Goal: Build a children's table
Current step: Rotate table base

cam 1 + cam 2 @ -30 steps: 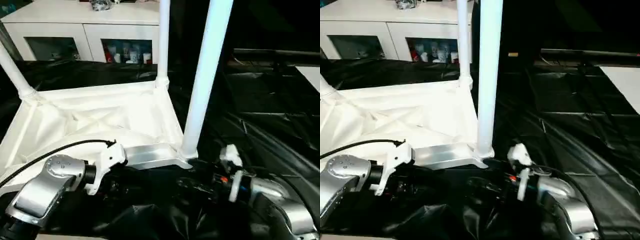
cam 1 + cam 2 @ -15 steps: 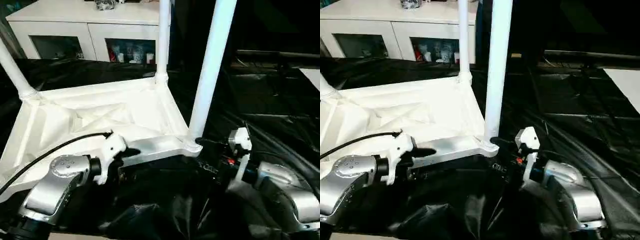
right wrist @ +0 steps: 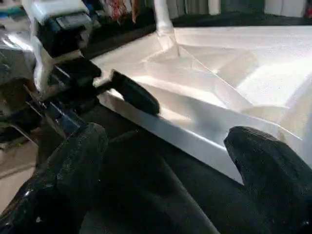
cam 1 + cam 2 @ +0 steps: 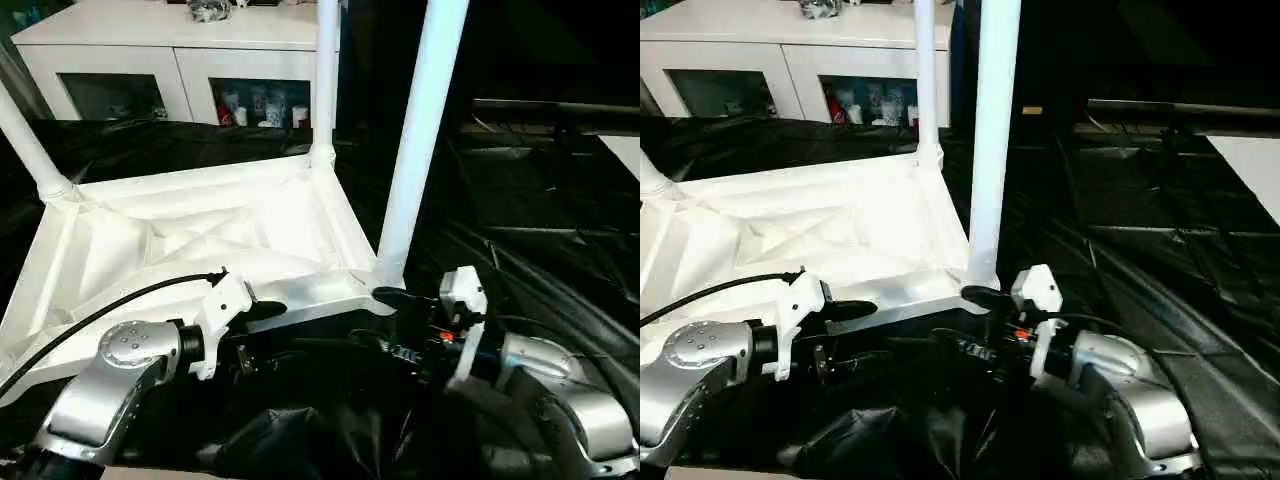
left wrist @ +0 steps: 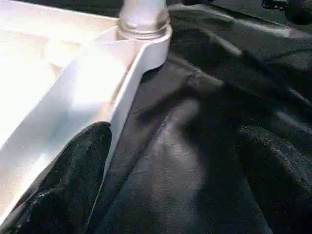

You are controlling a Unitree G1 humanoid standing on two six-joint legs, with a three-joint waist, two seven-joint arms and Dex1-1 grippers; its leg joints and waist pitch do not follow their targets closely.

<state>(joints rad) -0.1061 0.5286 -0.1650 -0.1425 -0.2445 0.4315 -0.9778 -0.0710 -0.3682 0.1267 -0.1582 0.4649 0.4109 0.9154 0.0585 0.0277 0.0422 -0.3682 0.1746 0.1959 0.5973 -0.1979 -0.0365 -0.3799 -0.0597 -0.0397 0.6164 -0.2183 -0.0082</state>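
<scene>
The children's table lies upside down on a black sheet, its white ribbed tabletop (image 4: 200,230) facing up. Three white legs stand in its corner sockets: far left (image 4: 28,150), far right (image 4: 325,80) and near right (image 4: 415,150). My left gripper (image 4: 258,332) is open at the tabletop's near rim (image 5: 97,97), with one finger (image 4: 262,308) lying against the rim. My right gripper (image 4: 388,322) is open beside the near-right corner socket (image 4: 385,285), holding nothing. The right wrist view looks along the near rim (image 3: 195,136) to the left gripper's finger (image 3: 134,92).
A white cabinet (image 4: 180,60) with glass doors stands behind the table. Crinkled black sheet (image 4: 540,200) covers the ground all around. A black cable (image 4: 100,310) arcs from my left forearm over the tabletop. A white sheet edge (image 4: 1250,170) lies at the far right.
My left gripper's fingers have spread wider at the near rim. My right gripper has come up beside the near-right corner socket. The head camera has shifted slightly.
</scene>
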